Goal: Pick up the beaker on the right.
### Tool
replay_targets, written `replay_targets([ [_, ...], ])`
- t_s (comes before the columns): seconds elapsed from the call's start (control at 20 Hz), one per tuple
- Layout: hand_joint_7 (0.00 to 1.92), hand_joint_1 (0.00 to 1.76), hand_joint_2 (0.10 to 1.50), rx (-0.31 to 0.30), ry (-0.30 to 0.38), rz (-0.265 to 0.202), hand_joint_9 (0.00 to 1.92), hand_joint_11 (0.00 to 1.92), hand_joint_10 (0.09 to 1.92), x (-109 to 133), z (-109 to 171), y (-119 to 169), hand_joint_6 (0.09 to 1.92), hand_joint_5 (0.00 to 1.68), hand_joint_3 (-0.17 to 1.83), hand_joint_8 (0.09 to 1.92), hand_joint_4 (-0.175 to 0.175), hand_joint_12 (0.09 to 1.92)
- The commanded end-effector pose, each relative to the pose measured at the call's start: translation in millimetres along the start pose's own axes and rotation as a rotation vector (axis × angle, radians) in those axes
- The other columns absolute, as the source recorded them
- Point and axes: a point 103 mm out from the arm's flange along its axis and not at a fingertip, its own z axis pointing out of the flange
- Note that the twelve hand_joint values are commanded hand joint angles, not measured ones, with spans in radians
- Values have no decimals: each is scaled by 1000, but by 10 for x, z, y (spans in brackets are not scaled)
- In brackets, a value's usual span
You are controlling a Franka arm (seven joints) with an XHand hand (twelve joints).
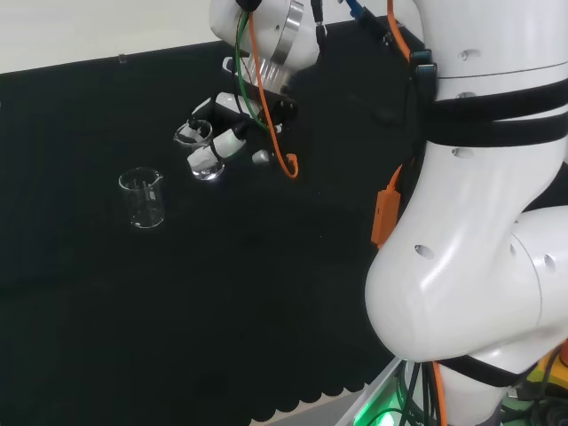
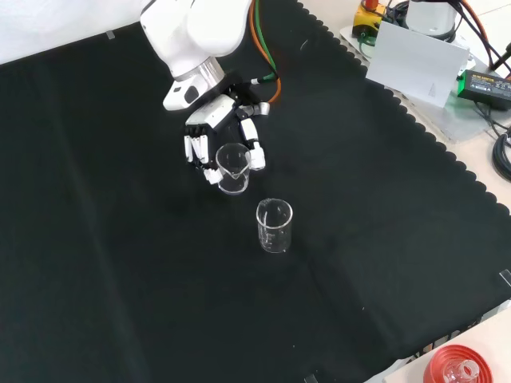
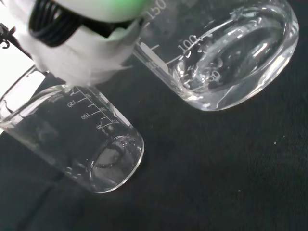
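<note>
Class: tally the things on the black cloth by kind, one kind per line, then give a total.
Clear beakers: 2, one in the hand, one standing free
Hands: 1
Total: 3

The hand (image 2: 217, 128) has its fingers curled around a clear beaker (image 2: 232, 169); a second beaker (image 2: 274, 227) stands nearer, just right.

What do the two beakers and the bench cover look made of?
Both beakers, the one at the hand and the free one, look like clear glass or plastic: see-through, glossy, with printed white scale marks. The cover looks like matte black cloth with a scalloped edge.
</note>
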Motion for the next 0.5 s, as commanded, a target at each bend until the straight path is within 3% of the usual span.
replay_targets([
  [0.05, 1610, 1148, 714, 26, -52, -6, 1400, 937, 107, 97, -130, -108, 496, 1337, 515, 87, 129, 1021],
  [0.5, 1611, 1149, 711, 66, -114, -9, 1402, 943, 105, 233, -283, -219, 499, 1336, 519, 87, 127, 1020],
])
